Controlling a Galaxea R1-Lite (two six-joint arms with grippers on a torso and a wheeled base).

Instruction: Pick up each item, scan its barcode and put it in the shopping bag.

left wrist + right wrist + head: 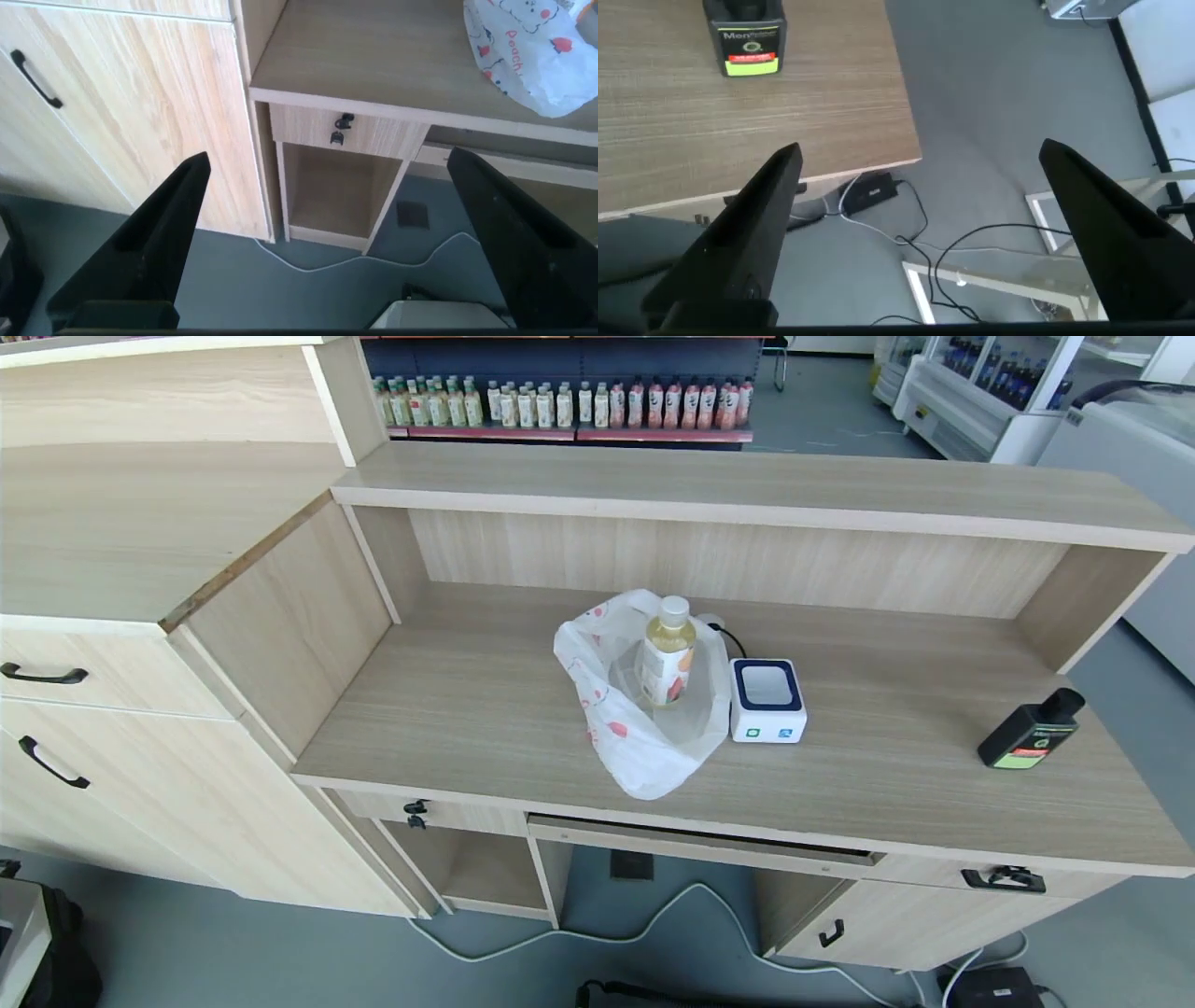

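White shopping bag (pixel 644 765) holds upright drink bottle (pixel 667 658) — dark bottle (pixel 1030 732) lies outside.

We see a light-wood worktop (pixel 448 709) with a raised back ledge (pixel 747 490). Taller cabinet (pixel 112 737) with black handles on the left, keyed drawer (pixel 467 817) under the front edge. Grey floor (pixel 280 952), white cable (pixel 653 907) trailing across it. Behind: shelf of bottles (pixel 560 406), glass-door fridge (pixel 971 392). Light bright, even.
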